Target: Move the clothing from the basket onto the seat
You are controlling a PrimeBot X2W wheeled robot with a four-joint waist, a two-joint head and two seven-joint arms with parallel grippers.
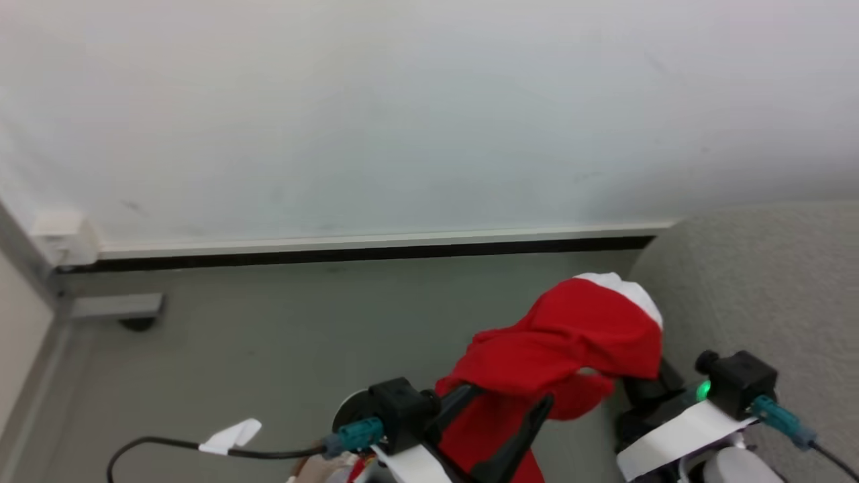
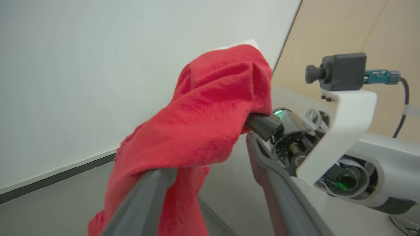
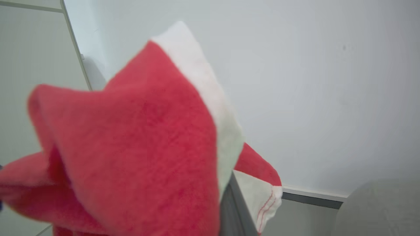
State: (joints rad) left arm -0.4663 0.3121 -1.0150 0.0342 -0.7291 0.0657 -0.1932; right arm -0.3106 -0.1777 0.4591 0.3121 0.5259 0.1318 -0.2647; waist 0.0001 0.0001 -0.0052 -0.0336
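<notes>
Red clothing (image 3: 131,147) drapes over the right gripper (image 2: 259,123), fingers pinched together on it, likely because that arm is nearest the seat (image 1: 772,282); left gripper (image 1: 508,397) fingers stand apart, cloth merely lying over one; garment hangs above the floor (image 1: 268,349) beside the seat's rounded edge.

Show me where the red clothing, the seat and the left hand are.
clothing (image 1: 570,335), head view, red upper fold.
seat (image 1: 758,282), head view, grey rounded edge.
left hand (image 1: 511,396), head view, midway between fingertips.
</notes>
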